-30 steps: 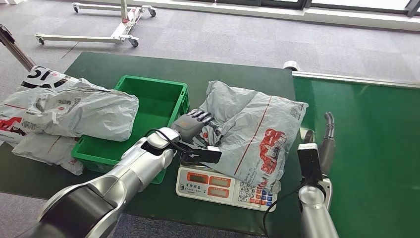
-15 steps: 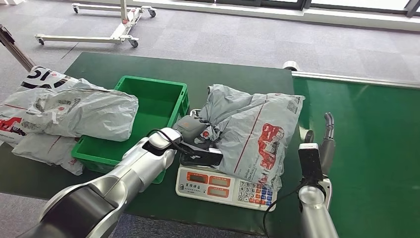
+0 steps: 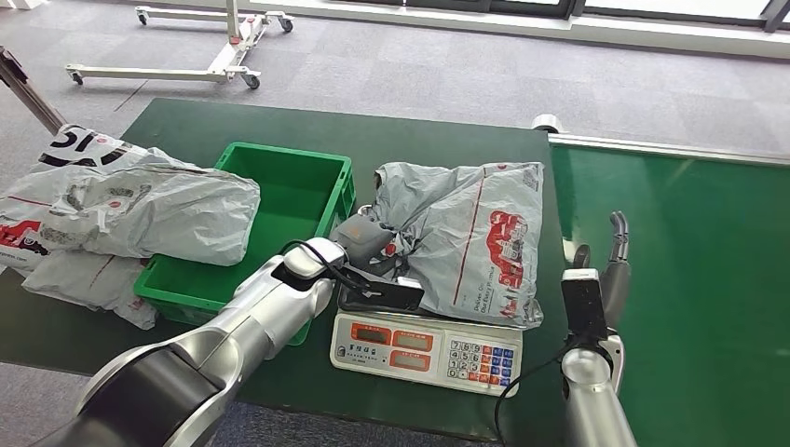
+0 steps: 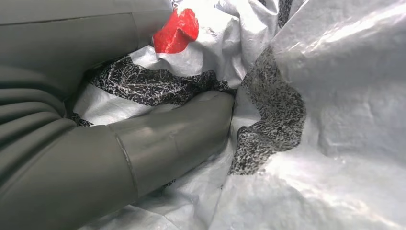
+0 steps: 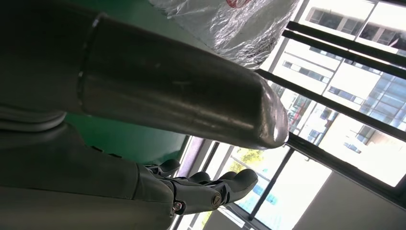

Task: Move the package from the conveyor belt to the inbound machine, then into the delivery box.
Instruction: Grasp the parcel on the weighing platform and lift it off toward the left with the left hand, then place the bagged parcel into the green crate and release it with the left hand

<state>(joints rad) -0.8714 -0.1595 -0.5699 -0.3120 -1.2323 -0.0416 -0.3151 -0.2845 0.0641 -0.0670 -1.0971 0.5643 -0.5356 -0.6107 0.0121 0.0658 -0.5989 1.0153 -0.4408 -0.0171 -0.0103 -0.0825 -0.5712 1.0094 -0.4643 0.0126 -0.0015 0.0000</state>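
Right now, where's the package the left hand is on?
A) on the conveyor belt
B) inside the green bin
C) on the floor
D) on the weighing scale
D: the grey package lies across the top of the weighing scale, beside the green bin, with the left hand gripping its crumpled edge.

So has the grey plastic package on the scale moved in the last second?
Yes. The grey plastic package has shifted toward the green crate on the white scale, gripped by the left hand.
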